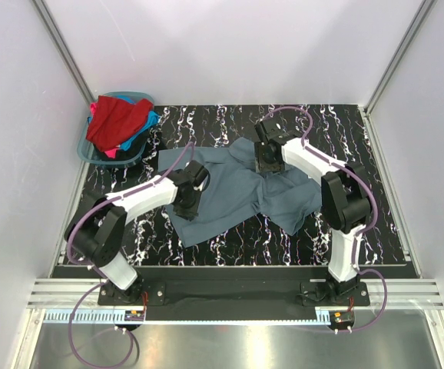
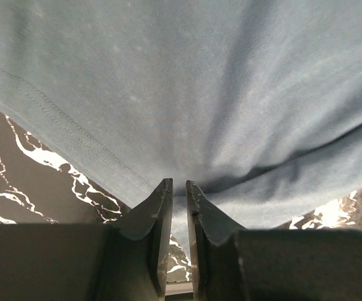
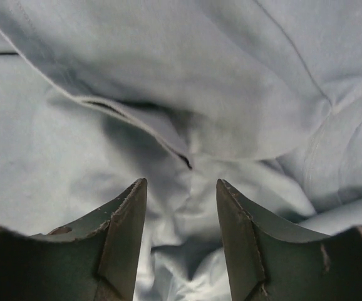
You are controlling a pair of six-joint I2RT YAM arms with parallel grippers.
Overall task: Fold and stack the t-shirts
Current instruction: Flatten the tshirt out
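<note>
On the marbled table (image 1: 360, 138), grey-blue t-shirt (image 1: 233, 192) in left gripper (image 2: 179, 187) pinch

Light: bright, even, overhead.
Shadows: soft, dark in t-shirt (image 3: 243, 94) folds.
Focus: fingers (image 3: 121, 238) blurred at lower frame edge, wrist views.

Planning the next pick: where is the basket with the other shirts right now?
In the top view, the teal basket sits in the far-left corner of the table, up-left of the grey-blue shirt spread mid-table.
</note>
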